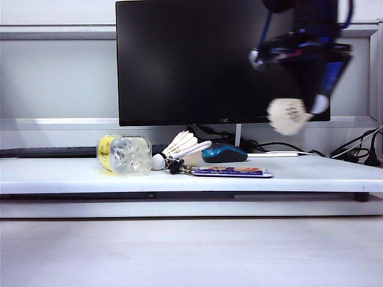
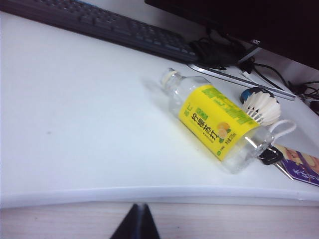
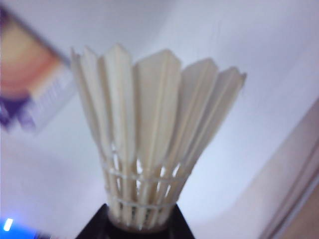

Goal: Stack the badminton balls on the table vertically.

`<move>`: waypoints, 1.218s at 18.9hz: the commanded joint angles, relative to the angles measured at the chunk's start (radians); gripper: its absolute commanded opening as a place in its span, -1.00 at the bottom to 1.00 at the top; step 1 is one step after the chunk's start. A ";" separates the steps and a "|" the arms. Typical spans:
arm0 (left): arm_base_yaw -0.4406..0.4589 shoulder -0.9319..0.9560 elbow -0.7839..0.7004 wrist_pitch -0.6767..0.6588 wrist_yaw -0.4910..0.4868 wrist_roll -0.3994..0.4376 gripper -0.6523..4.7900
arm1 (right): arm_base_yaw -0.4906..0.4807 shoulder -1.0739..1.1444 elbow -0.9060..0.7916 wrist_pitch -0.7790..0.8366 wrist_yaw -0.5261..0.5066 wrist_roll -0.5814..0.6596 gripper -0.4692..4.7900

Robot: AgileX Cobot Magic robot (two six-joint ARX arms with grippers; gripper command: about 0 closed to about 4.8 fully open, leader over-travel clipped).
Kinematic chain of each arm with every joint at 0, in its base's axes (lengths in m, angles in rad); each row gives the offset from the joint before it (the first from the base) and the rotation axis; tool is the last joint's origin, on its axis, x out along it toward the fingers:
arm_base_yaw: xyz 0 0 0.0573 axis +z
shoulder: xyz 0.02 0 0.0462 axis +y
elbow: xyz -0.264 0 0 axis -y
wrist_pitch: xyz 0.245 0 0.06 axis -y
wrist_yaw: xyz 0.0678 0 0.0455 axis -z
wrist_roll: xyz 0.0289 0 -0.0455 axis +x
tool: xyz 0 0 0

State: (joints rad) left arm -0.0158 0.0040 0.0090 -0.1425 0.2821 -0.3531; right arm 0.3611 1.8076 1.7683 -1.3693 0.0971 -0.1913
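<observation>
- R arm: raised high at right of ext. view, in front of monitor [image 1: 197, 60]; blurred; R gripper [image 1: 308, 110] points down.
- R gripper fingers: part-closed on shuttlecock [image 3: 149, 134], clamped at its cork end; skirt flares out away from the fingers. In ext. view same shuttlecock [image 1: 287, 115] hangs in air well above table [image 1: 60, 176], skirt facing left.
- L gripper [image 2: 135, 224]: only dark tip shows at edge of L wrist view, near table's front edge, over wood-grain surface; holds nothing seen; fully closed. Not seen in ext. view.
- 2nd shuttlecock [image 1: 179, 149]: lying on its side on table, cork touching or just beside bottle [image 1: 124, 155], skirt toward mouse [image 1: 224, 154].
- Bottle: on its side, yellow label.
- Keys [image 1: 176, 165] and card [image 1: 230, 172]: on table just in front of 2nd shuttlecock.
- Keyboard [image 2: 99, 27]: behind bottle, near monitor.
</observation>
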 commanded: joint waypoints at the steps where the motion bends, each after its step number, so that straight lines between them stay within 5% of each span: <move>1: -0.002 -0.003 -0.002 -0.016 0.024 -0.002 -0.78 | -0.023 -0.005 0.003 -0.016 -0.089 0.002 -0.51; 3: -0.002 -0.003 -0.001 -0.016 0.040 -0.002 -0.78 | -0.037 -0.002 0.002 -0.016 -0.160 0.002 -0.51; 8: -0.002 -0.003 -0.001 -0.016 0.063 -0.002 -0.78 | -0.038 0.022 0.002 0.026 -0.138 0.000 -0.51; 15: -0.002 -0.003 -0.001 -0.016 0.066 -0.028 -0.78 | -0.057 0.078 0.002 0.143 -0.393 0.072 -0.51; 21: -0.002 -0.003 -0.001 -0.014 0.082 -0.029 -0.78 | -0.157 0.153 0.000 0.328 -0.623 0.360 -0.51; 23: -0.002 -0.003 -0.001 -0.014 0.082 -0.029 -0.78 | -0.168 0.153 0.000 0.394 -0.628 0.452 -0.51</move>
State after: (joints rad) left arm -0.0162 0.0044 0.0093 -0.1383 0.3489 -0.3824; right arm 0.1970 1.9652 1.7660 -1.0382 -0.5144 0.1768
